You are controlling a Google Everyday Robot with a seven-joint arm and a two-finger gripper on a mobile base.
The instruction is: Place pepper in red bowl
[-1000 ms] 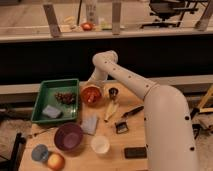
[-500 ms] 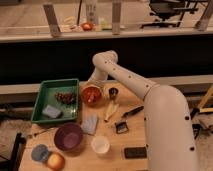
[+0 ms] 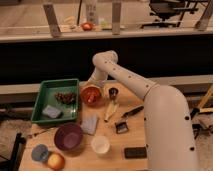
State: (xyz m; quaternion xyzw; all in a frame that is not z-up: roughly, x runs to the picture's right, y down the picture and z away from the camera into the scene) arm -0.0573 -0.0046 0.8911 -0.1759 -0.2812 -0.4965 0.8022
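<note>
The red bowl [image 3: 92, 94] stands on the wooden table [image 3: 107, 160], just right of the green tray. My gripper [image 3: 90, 86] hangs over the bowl's far rim at the end of the white arm [image 3: 125, 77], which reaches in from the right. A small glossy orange-red piece, the pepper [image 3: 90, 97], shows inside the bowl right under the gripper. I cannot tell whether the gripper still holds it.
A green tray [image 3: 46, 90] at the left holds a grey sponge [image 3: 51, 111] and a dark cluster [image 3: 65, 96]. Nearer the front are a purple bowl [image 3: 69, 136], white cup [image 3: 100, 144], yellow-orange fruit [image 3: 55, 161], grey cloth [image 3: 90, 124], pale banana [image 3: 111, 110] and black tools [image 3: 132, 111].
</note>
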